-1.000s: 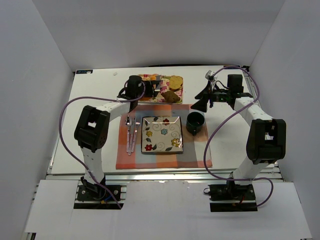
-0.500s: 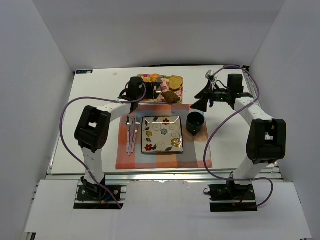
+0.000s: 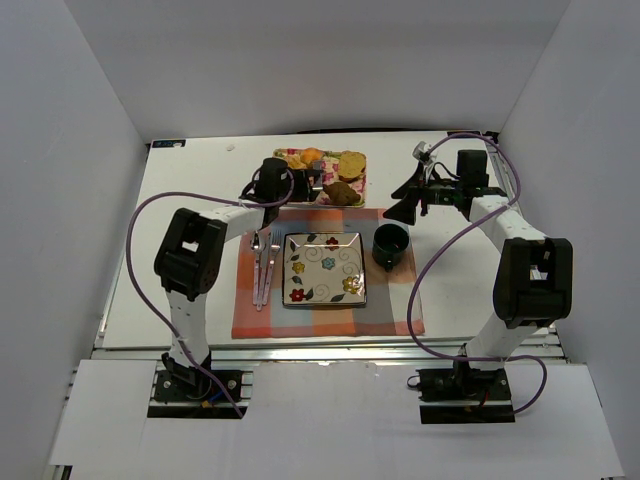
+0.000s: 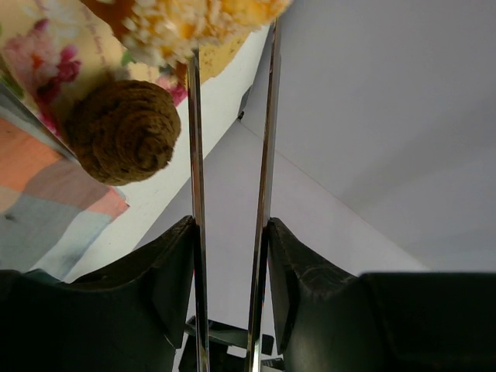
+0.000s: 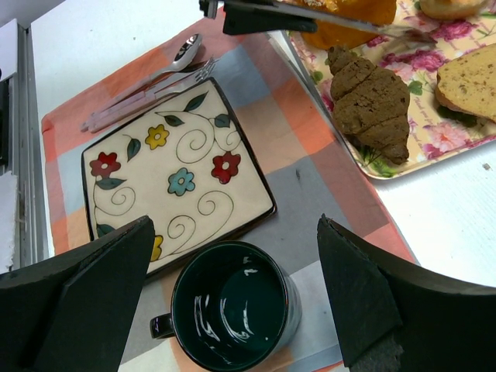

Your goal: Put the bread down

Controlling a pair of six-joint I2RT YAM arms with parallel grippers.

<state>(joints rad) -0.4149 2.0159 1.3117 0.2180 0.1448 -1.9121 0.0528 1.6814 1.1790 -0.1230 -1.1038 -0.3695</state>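
The bread, a small golden-orange bun, lies on a flowered tray at the far middle of the white worktop, at 12 o'clock from the flowered square plate. The left gripper is reached over the tray from its 9 o'clock side. Its thin metal fingers stand a little apart with the bun at their tips, but whether they press on it cannot be told. A dark brown pastry sits on the same tray at 5 o'clock from the bun, close to the tray's near edge. The plate rests on a checked orange and grey placemat, with a fork and spoon just beside it at 9 o'clock and a dark green cup at 3 o'clock. The right gripper hangs above the worktop at 1 o'clock from the cup, its fingers spread wide and holding nothing.
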